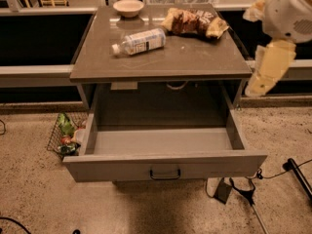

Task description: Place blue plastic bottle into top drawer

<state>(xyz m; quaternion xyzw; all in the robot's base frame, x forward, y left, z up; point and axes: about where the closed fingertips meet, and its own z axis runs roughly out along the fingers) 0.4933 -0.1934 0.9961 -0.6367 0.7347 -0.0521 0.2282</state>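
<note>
The blue plastic bottle (139, 41) lies on its side on the brown table top (161, 62), left of centre, with its white cap pointing left. The top drawer (163, 165) is pulled fully open below the table top, and its grey inside is bare. My gripper (256, 84), on the cream-coloured end of the arm, hangs at the right edge of the table, above the drawer's right side. It is well to the right of the bottle and touches nothing.
A small bowl (128, 7) stands at the table's back left. Brown-and-yellow snack bags (194, 22) lie at the back right. A wire basket (66, 135) with items stands on the floor left of the drawer. Cables and a stand (243, 191) lie on the floor at the right.
</note>
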